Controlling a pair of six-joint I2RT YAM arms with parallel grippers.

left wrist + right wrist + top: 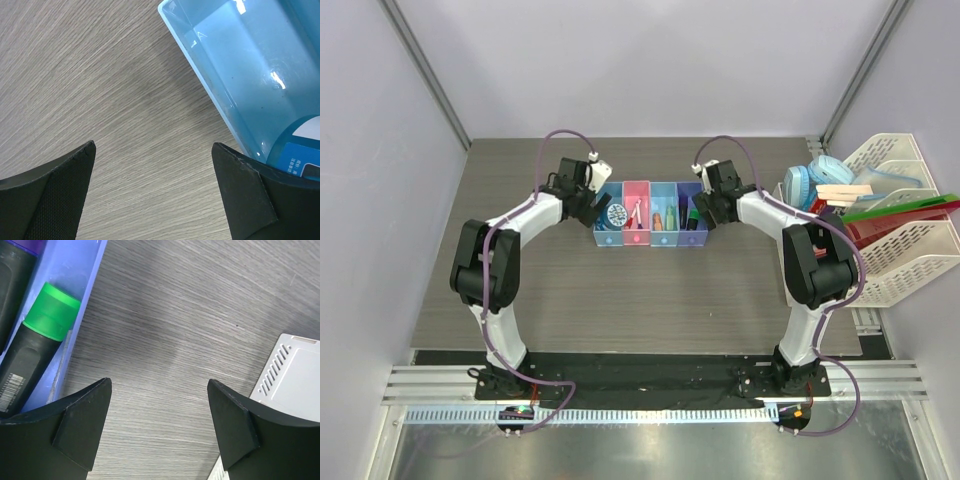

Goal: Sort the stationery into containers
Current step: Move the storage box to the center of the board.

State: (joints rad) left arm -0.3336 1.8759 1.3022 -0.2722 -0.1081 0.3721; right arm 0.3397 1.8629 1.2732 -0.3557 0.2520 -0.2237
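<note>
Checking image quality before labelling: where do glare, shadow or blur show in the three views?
Left wrist: white glare spots inside the blue bin, a soft shadow on the table beside its wall. Right wrist: a faint shadow on the table beside the purple bin; the green-capped highlighter is sharp. Top external: even light, the joined bins small in frame.

Under the bins [665, 241], the table [650, 290] looks like matt grey wood-grain laminate, finely streaked. The 4 bins are translucent, glossy plastic (highlights glint off the smooth floor of the blue bin [225, 65]). Inside the purple bin [75, 260], the highlighter [20, 365] has a matt black plastic body and a smooth green cap [50, 312]. The left gripper [154, 145] and right gripper [159, 381] have matt black fingers [50, 200], finely textured on their inner faces. Right of the bins, the rack [295, 375] is matt white plastic.
</note>
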